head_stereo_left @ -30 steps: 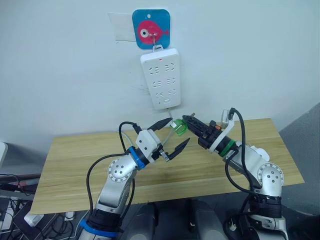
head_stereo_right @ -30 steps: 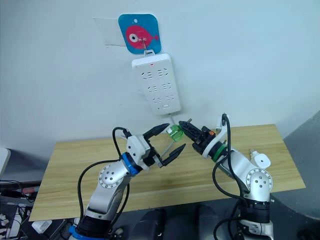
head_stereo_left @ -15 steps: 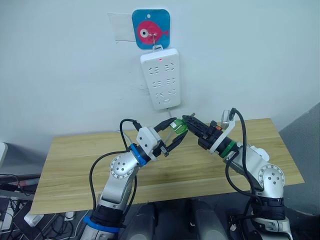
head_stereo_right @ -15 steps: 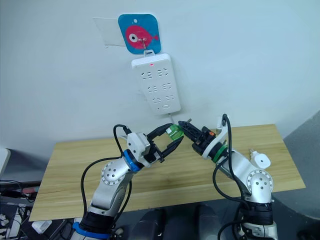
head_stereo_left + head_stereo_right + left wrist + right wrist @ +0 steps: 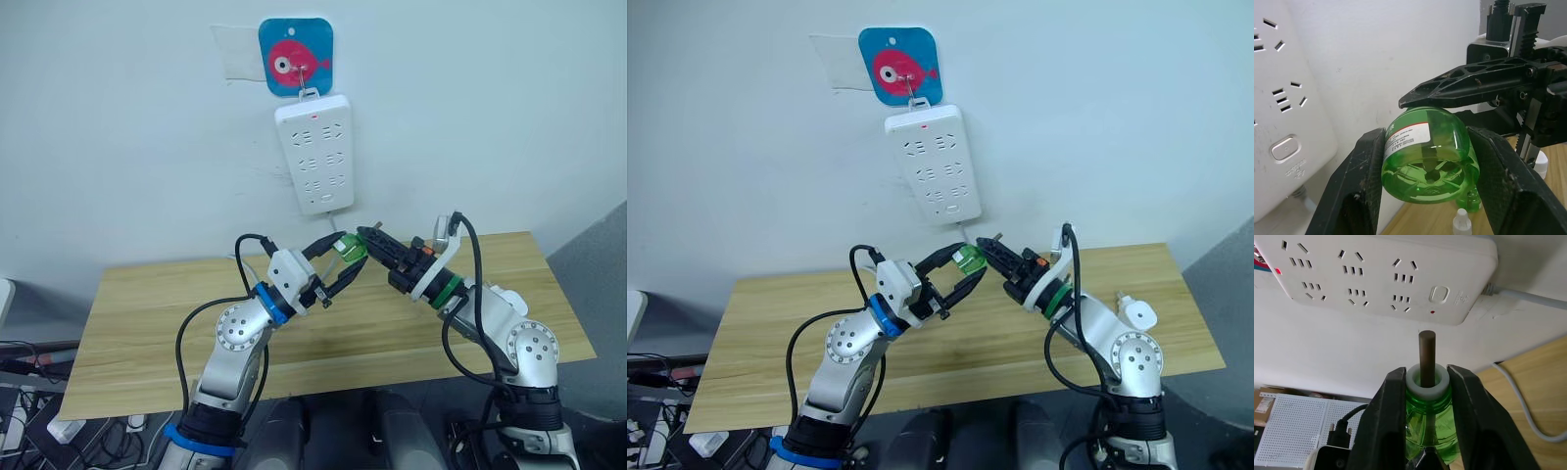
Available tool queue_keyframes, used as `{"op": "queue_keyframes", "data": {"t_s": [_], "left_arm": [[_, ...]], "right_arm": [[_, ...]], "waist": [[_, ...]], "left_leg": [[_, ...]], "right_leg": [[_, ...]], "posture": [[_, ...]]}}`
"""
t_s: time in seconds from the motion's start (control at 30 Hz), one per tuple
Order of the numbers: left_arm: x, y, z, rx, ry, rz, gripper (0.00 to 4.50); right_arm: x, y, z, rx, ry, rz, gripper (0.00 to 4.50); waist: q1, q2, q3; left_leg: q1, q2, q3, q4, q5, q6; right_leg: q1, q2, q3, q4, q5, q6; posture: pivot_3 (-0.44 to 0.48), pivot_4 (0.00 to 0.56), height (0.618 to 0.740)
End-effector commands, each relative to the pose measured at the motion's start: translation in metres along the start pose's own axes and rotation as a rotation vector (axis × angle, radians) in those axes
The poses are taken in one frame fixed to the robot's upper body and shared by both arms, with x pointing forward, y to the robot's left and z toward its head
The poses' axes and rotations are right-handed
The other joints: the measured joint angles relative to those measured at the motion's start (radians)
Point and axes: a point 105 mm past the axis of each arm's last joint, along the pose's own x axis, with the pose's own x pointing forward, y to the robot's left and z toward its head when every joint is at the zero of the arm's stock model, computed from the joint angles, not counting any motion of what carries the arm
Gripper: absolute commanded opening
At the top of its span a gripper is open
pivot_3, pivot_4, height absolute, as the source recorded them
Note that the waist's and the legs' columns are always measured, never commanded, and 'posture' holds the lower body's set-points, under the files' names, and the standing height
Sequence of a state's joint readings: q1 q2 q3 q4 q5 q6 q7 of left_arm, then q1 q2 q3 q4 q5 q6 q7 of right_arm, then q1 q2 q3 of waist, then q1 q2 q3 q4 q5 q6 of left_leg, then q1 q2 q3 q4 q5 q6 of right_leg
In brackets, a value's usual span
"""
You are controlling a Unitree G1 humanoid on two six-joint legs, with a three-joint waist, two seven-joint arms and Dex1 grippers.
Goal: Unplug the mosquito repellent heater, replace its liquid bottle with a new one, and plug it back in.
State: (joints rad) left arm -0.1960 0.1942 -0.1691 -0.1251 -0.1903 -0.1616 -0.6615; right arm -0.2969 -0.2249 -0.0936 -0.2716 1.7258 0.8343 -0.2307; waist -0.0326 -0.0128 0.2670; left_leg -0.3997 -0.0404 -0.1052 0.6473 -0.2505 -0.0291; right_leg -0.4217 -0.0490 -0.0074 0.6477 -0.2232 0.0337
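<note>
We have the green liquid bottle (image 5: 349, 248) pinched at its neck by our right gripper (image 5: 367, 238) over the table (image 5: 147, 323), wick up, while our left gripper (image 5: 1425, 161), at the bottle's eight o'clock, brackets its body, contact unclear.

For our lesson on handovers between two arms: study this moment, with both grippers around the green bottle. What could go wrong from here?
1. The right gripper pinches the green bottle only at its narrow neck; if it lets go before the left gripper, whose fingers flank the body, has closed, the bottle could drop to the table.
2. The dark wick juts bare from the neck, near the power strip; a bump might snap it.
</note>
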Motion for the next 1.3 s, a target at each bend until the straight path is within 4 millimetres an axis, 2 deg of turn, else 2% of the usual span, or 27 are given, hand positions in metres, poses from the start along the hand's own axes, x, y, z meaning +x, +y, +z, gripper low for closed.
{"op": "queue_keyframes", "data": {"t_s": [0.03,0.2,0.23,0.3,0.43,0.53,0.67,0.8,1.0,1.3], "left_arm": [[0.000,0.002,0.006,-0.008,-0.019,-0.019,2.22],[-0.005,0.003,0.007,-0.019,0.010,-0.094,2.22],[-0.008,0.003,0.007,-0.019,0.018,-0.122,2.22],[-0.014,0.002,0.008,-0.026,0.030,-0.189,2.22],[-0.023,-0.008,0.012,-0.043,0.036,-0.292,2.22],[-0.032,-0.020,0.016,-0.060,0.041,-0.389,2.22],[-0.036,-0.028,0.018,-0.074,0.038,-0.441,2.22],[-0.032,-0.030,0.018,-0.080,0.032,-0.439,2.22],[-0.036,-0.034,0.021,-0.098,0.033,-0.431,2.22],[-0.043,-0.036,0.028,-0.103,0.059,-0.419,2.22]], "right_arm": [[-0.008,0.008,-0.002,-0.101,0.058,0.024,2.58],[-0.045,-0.015,-0.014,-0.299,0.282,-0.096,4.33],[-0.061,-0.019,-0.013,-0.367,0.360,-0.135,4.47],[-0.093,-0.026,-0.005,-0.505,0.515,-0.232,4.47],[-0.120,-0.038,0.021,-0.696,0.633,-0.366,4.47],[-0.144,-0.062,0.057,-0.866,0.685,-0.568,4.47],[-0.171,-0.090,0.102,-0.996,0.702,-0.764,4.47],[-0.183,-0.105,0.123,-1.047,0.737,-0.839,4.47],[-0.184,-0.125,0.126,-0.947,0.783,-0.840,4.47],[-0.184,-0.155,0.143,-0.899,0.791,-0.926,4.47]], "waist": [[0.000,0.000,0.000],[0.001,0.000,0.000],[0.001,0.000,0.000],[0.001,0.002,0.001],[-0.003,0.000,0.002],[-0.004,0.000,0.002],[-0.001,-0.002,0.006],[-0.002,-0.002,0.015],[-0.004,-0.003,0.030],[-0.001,-0.007,0.049]], "left_leg": [[0.000,0.000,0.000,0.000,0.000,0.000],[0.000,-0.001,-0.001,0.000,0.000,0.000],[-0.001,0.000,-0.001,0.000,0.000,0.000],[-0.001,-0.001,0.000,0.000,0.000,0.000],[0.000,0.001,0.001,0.001,0.000,0.001],[0.000,0.002,0.002,0.002,0.000,0.001],[0.000,0.001,0.003,0.002,0.000,0.000],[0.000,0.001,0.004,0.002,0.000,0.001],[0.000,0.002,0.004,0.001,0.000,0.001],[0.000,0.001,0.004,0.001,0.000,0.001]], "right_leg": [[0.000,0.000,0.000,0.000,0.000,0.000],[0.001,0.000,0.000,-0.001,0.000,0.000],[0.000,0.000,-0.001,-0.001,0.000,0.000],[0.000,0.000,0.000,-0.001,-0.001,0.002],[0.001,0.001,-0.001,-0.002,-0.003,0.006],[0.001,0.002,-0.001,-0.002,-0.004,0.006],[0.001,0.001,0.000,-0.003,-0.004,0.006],[0.000,0.000,0.001,-0.003,-0.004,0.006],[0.000,-0.001,0.002,-0.002,-0.003,0.005],[0.000,-0.004,0.002,-0.002,-0.002,0.003]], "posture": [[-0.025,0.242,0.740],[-0.030,0.248,0.740],[-0.037,0.255,0.740],[-0.045,0.260,0.740],[-0.055,0.275,0.740],[-0.058,0.287,0.740],[-0.060,0.304,0.740],[-0.056,0.316,0.740],[-0.050,0.328,0.740],[-0.019,0.347,0.740]]}}
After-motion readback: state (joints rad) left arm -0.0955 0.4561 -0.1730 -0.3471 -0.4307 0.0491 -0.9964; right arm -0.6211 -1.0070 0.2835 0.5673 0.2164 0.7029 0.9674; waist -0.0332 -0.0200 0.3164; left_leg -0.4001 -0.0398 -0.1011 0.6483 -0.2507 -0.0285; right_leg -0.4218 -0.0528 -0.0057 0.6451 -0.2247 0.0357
